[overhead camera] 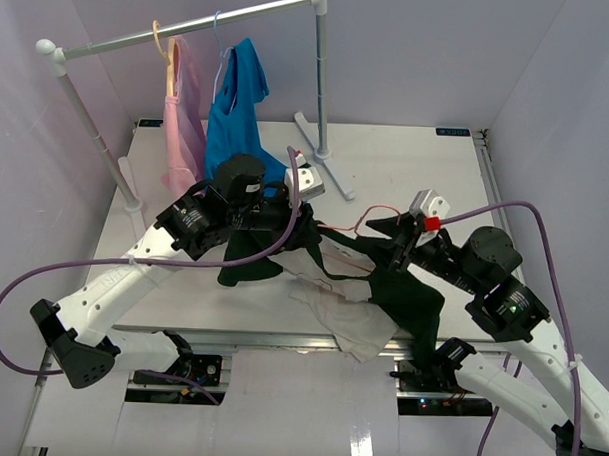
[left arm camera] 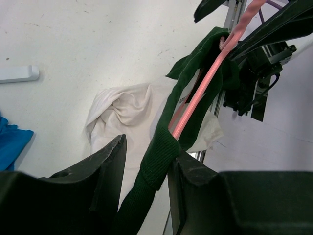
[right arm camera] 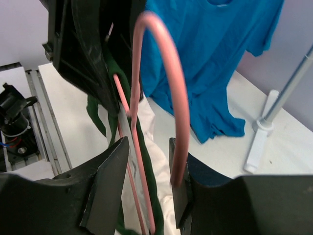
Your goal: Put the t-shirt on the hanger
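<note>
The t-shirt (overhead camera: 352, 310), white with dark green shoulders, hangs bunched between my two grippers over the table. My left gripper (overhead camera: 303, 210) has its jaws apart around the green collar band (left arm camera: 159, 156), which lies against the right finger (left arm camera: 195, 171). The pink hanger (left arm camera: 205, 83) runs inside the neck opening up toward my right gripper (overhead camera: 396, 249). In the right wrist view the hanger's hook (right arm camera: 178, 98) arches between the parted jaws. Its tip touches the right finger (right arm camera: 205, 191), and the wire neck passes down into the shirt (right arm camera: 149, 117).
A clothes rack (overhead camera: 191, 29) stands at the back left, carrying a pale pink garment (overhead camera: 183, 114) and a bright blue shirt (overhead camera: 234, 105). Its post and foot (overhead camera: 322, 154) stand mid-table. The blue shirt (right arm camera: 210, 58) hangs close behind the grippers. The table's metal front rail (overhead camera: 281, 339) lies below the shirt.
</note>
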